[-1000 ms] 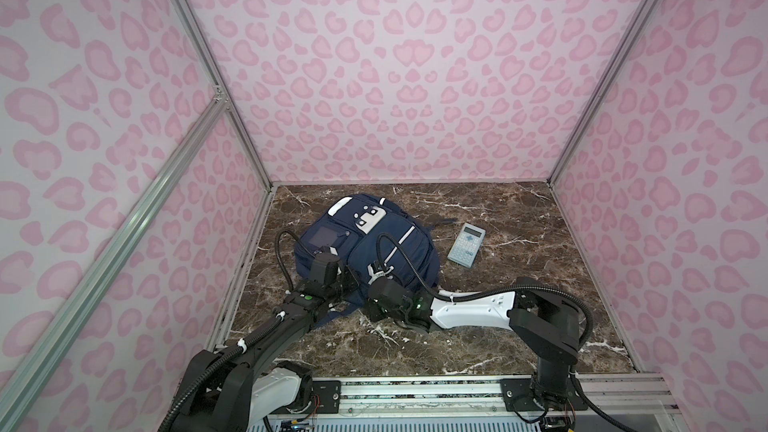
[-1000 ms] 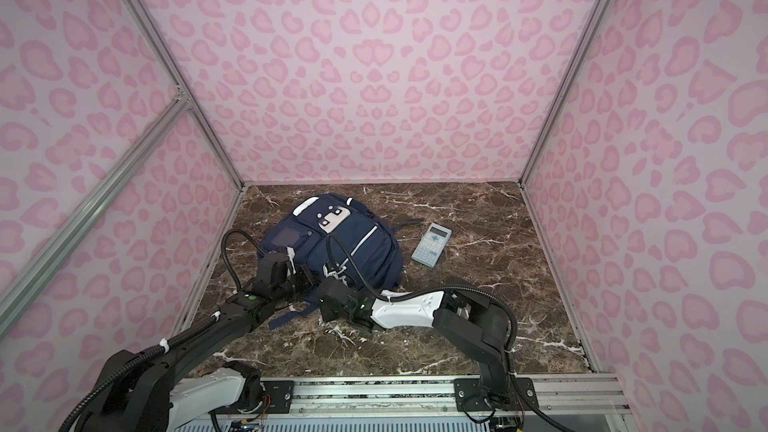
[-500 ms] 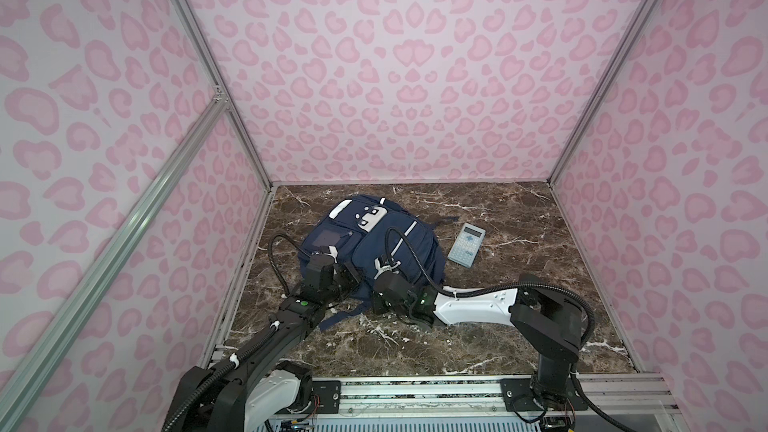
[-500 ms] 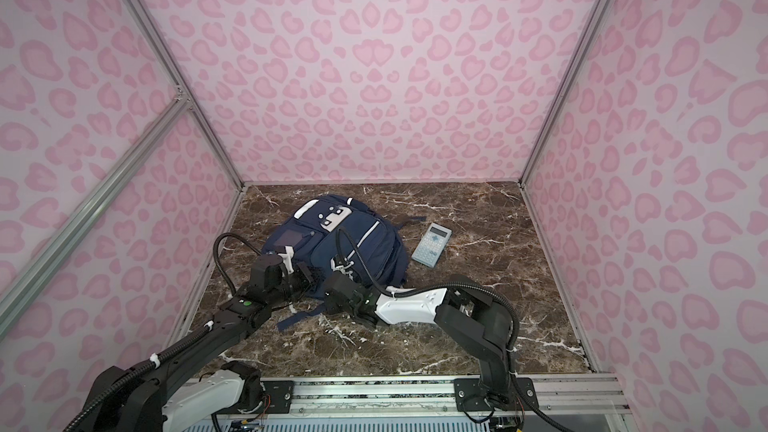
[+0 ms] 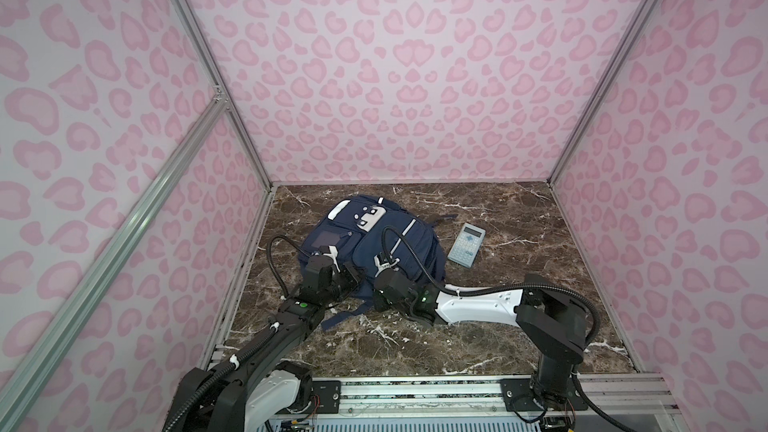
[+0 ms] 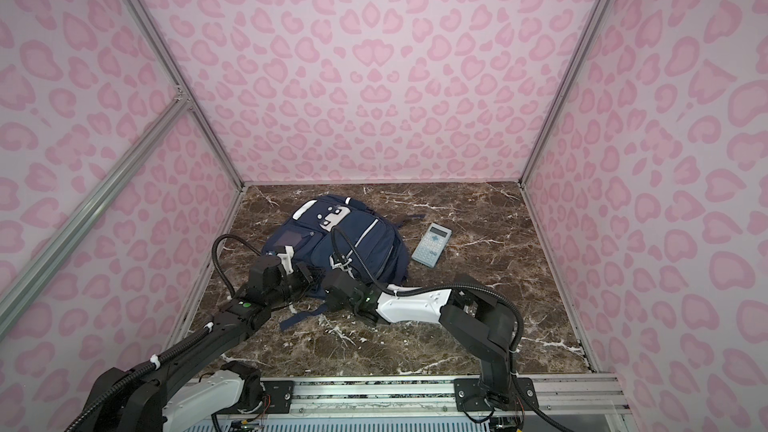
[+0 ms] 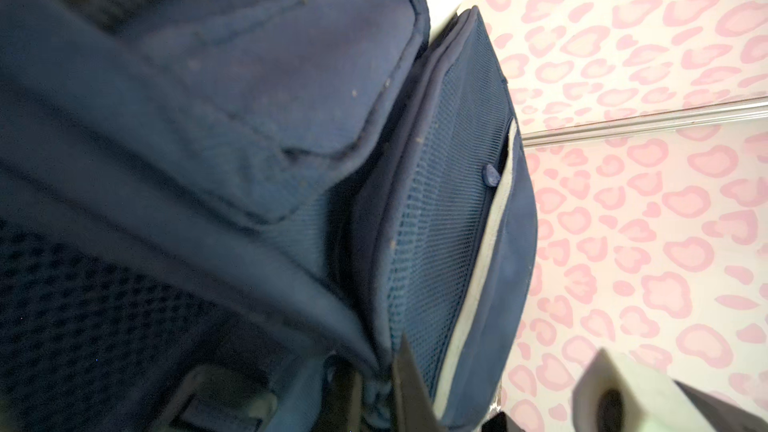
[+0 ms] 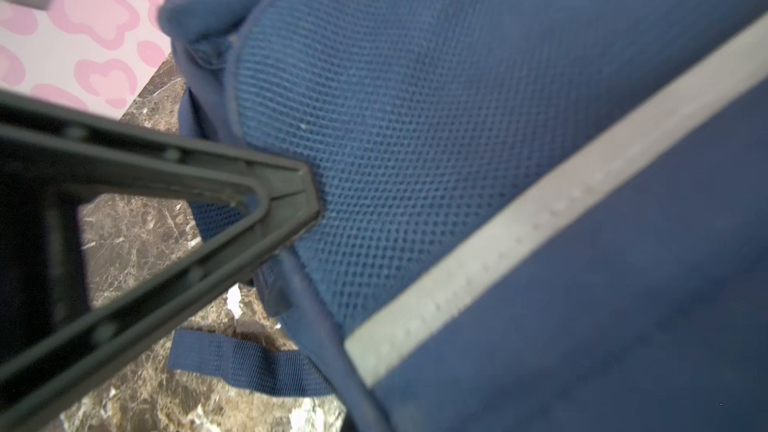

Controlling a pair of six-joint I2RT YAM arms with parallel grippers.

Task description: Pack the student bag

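The student bag [image 5: 399, 238] [image 6: 365, 238] is a navy backpack lying flat on the marble floor, with its white patch at the far end. My left gripper [image 5: 353, 278] [image 6: 307, 274] is at the bag's near left edge. In the left wrist view it [image 7: 380, 394] is shut on a bunched fold of the bag's fabric [image 7: 249, 118]. My right gripper [image 5: 376, 290] [image 6: 328, 288] reaches in from the right to the bag's near edge. In the right wrist view its jaws [image 8: 309, 195] are open, with the tip of the one finger in sight at the blue mesh side panel [image 8: 415, 118].
A pale blue-grey calculator [image 5: 466, 243] [image 6: 431, 245] lies on the floor just right of the bag. A loose navy strap [image 5: 345, 317] [image 6: 299, 320] [image 8: 249, 363] trails toward the front under the two wrists. Pink patterned walls enclose the floor on three sides.
My right gripper's jaws are open, and it has barely moved. The left gripper keeps its hold and has barely moved.
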